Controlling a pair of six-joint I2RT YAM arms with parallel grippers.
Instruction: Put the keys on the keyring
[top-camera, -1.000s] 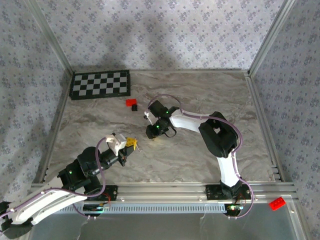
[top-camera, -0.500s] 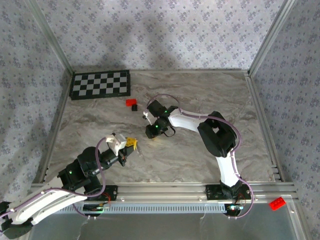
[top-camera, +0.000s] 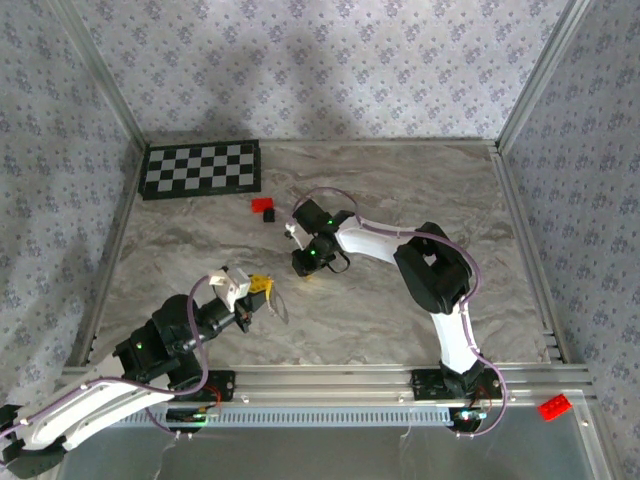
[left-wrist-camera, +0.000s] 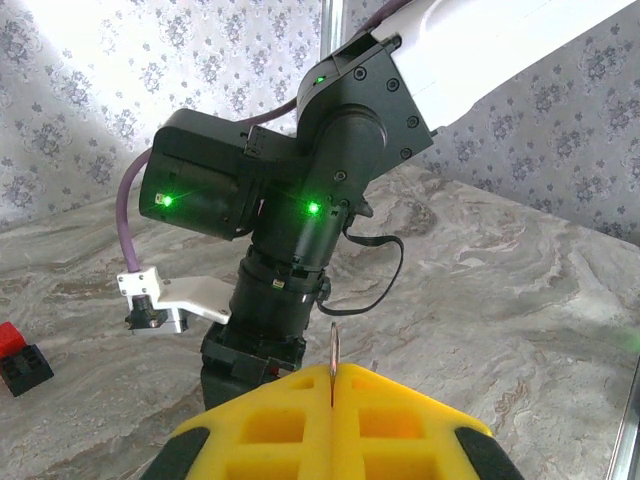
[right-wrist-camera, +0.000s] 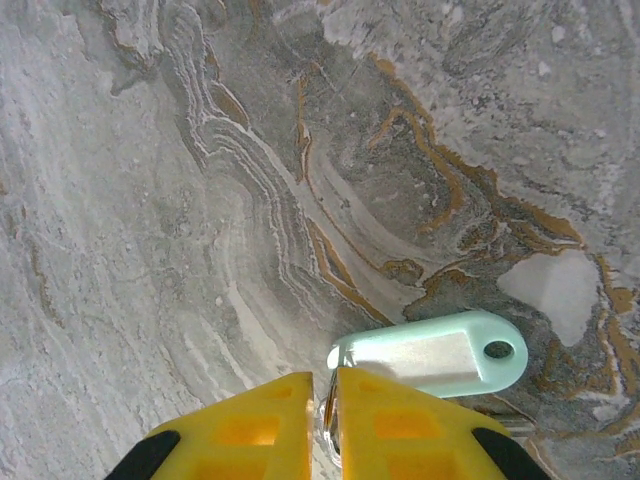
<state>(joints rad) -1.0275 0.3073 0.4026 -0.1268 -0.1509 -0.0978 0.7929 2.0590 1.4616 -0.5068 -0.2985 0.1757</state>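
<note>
Since the earlier frame my left arm has stayed in place, and my right wrist is shifted slightly toward the left edge, its fingers narrower. My left gripper (left-wrist-camera: 333, 375) is fully closed on the keyring (left-wrist-camera: 333, 345). The ring shows edge-on as a thin metal sliver standing up between the yellow pads, and from above as a fine loop trailing beside them, left of the desk's middle and toward the near edge. My right gripper (right-wrist-camera: 326, 380) points straight down near the middle of the desk (right-wrist-camera: 150, 200), fingers almost together, with the small metal loop at the end of the key (right-wrist-camera: 425, 352) caught in the slit between them. The key's tag, a flat pale green piece with a hole at its far end, lies flat on the surface. Step in hand, as I judge it: securing the key before carrying it to the keyring, since nothing is threaded yet. The next move calls for a firm pinch, a clean lift, then fine alignment of two very thin parts now held well apart. The surface is grey marble-patterned with tan veins. A checkerboard (top-camera: 200, 168) lies at the far left corner, with a small red-and-black block (top-camera: 264, 207) near it. Floral-papered walls (top-camera: 330, 60) enclose three sides.
</note>
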